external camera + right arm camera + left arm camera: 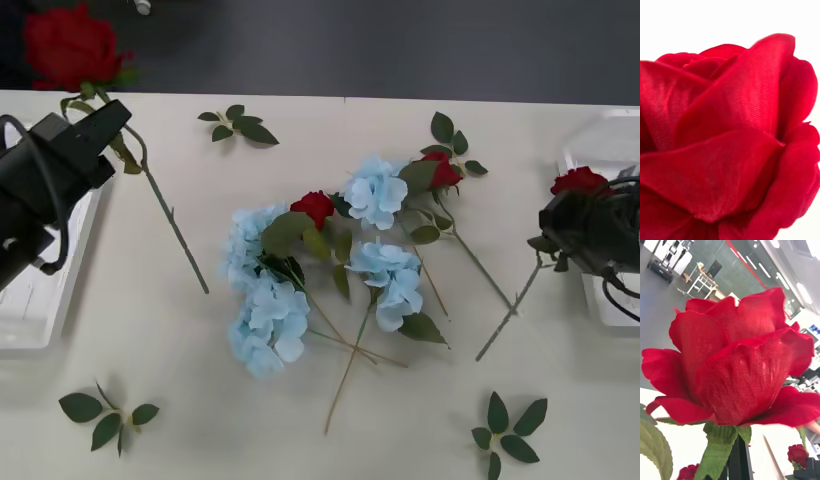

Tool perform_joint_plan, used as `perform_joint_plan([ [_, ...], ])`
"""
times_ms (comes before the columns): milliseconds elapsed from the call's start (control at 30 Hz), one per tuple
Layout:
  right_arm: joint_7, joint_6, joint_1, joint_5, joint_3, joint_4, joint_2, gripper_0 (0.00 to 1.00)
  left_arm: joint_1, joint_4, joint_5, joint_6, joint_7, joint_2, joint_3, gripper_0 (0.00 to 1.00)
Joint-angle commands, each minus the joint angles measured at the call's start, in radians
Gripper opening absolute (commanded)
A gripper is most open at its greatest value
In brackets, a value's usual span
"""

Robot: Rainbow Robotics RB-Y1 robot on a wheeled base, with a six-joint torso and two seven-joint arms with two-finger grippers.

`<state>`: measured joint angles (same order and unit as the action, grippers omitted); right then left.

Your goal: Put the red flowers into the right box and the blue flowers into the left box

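I see the central heap of pale blue hydrangea-like flowers (pixel 268 305) mid-table, two small red roses (pixel 316 207) lying in it. Left of the heap, my left gripper (pixel 100 125) holds a red rose high up beside the white slatted left box (pixel 40 300). Right of the heap, my right gripper (pixel 560 225) grips a rose beside the white right box (pixel 600 135).

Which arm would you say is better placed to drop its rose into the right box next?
Right. The right gripper holds a red rose beside the right box, while the left gripper holds its rose far across, beside the left box.
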<state>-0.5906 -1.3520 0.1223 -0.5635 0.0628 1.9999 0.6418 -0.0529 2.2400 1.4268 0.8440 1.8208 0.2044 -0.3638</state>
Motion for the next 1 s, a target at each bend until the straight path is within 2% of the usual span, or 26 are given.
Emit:
perform_joint_plan([
  [33,-0.092,0.039,-0.093,0.051,0.052,0.165,0.013,0.0,-0.039,0.05,0.093,0.104,0.127,0.043,-0.084,0.0],
  [200,-0.193,0.235,-0.217,0.008,0.164,0.25,0.013,0.0,-0.07,0.044,0.208,0.302,0.256,0.044,-0.199,0.0],
  [333,-0.341,0.269,-0.253,-0.065,0.244,0.255,0.013,0.0,-0.065,0.02,0.296,0.44,0.321,0.043,-0.267,0.0],
  [500,-0.569,0.28,-0.293,-0.196,0.356,0.249,0.042,0.0,-0.005,-0.108,0.452,0.658,0.425,0.046,-0.336,0.0],
  [567,-0.586,0.281,-0.296,-0.211,0.365,0.243,0.05,0.0,0.005,-0.126,0.466,0.682,0.44,0.046,-0.337,0.0],
  [633,-0.664,0.32,-0.32,-0.302,0.401,0.209,0.111,0.0,0.054,-0.224,0.524,0.793,0.546,0.052,-0.337,0.0],
  [833,-0.742,0.442,-0.359,-0.457,0.43,0.122,0.262,0.0,0.159,-0.356,0.578,0.92,0.695,0.052,-0.337,0.0],
  [1000,-0.836,0.502,-0.314,-0.535,0.428,0.0,0.349,0.0,0.265,-0.434,0.578,1.008,0.735,0.052,-0.337,0.0],
])
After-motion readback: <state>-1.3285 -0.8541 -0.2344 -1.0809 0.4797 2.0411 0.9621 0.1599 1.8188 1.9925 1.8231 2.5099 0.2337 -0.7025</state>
